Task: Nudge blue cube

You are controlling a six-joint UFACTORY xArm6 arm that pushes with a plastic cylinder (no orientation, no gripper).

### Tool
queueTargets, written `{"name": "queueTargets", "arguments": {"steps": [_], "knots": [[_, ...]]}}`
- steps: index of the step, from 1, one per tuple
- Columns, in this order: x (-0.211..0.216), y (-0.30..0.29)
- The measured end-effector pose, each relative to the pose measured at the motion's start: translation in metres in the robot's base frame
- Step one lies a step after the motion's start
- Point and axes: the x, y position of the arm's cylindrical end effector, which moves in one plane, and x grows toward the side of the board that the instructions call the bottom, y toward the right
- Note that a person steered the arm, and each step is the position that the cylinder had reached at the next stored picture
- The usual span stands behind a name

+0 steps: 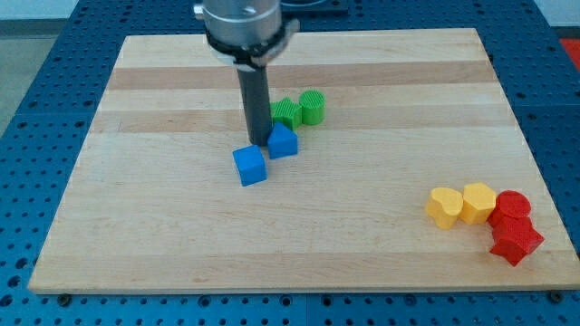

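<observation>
A blue cube (249, 167) sits near the middle of the wooden board (163, 81). A second blue block (283, 141) lies just to its upper right. My tip (256, 145) stands between the two, right above the blue cube's top edge and touching or almost touching the left side of the second blue block. The dark rod comes down from the view's top.
Two green blocks (287, 111) (312, 107) lie right behind the rod, at its right. At the view's lower right sit two yellow blocks (444, 206) (478, 201) and two red blocks (512, 205) (516, 239) near the board's edge.
</observation>
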Motion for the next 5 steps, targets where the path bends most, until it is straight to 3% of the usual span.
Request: {"name": "queueTargets", "arguments": {"steps": [3, 5], "knots": [[0.128, 0.038], [0.128, -0.027]]}}
